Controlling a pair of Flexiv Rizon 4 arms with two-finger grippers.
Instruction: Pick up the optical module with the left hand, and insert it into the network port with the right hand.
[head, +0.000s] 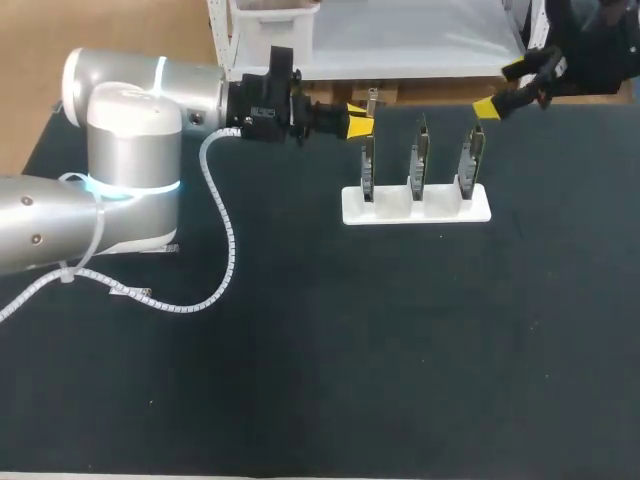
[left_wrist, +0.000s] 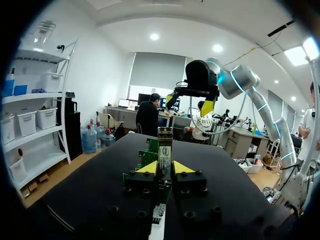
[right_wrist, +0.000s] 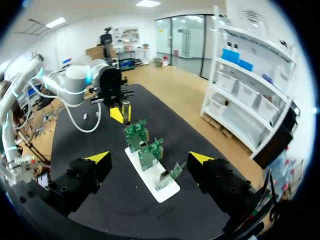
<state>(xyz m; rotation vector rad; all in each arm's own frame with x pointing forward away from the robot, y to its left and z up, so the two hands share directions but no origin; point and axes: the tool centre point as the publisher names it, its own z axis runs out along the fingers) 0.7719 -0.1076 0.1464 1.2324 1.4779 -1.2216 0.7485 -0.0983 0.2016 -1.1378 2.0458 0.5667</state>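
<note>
Black table (head: 300, 380): right gripper (head: 503, 88) gapes at two o'clock of the board stand (head: 440, 212); the left wrist view shows left gripper (left_wrist: 164, 169) clamping the optical module (left_wrist: 164, 145).

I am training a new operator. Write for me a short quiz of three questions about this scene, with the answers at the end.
1. How many circuit boards stand in the white holder?
2. What does the left gripper hold between its fingers? A: the optical module. B: a circuit board. C: nothing.
3. True or false: the right gripper is open and holds nothing.

Key: 1. Three, upright in a row. 2. A. 3. True.
</note>
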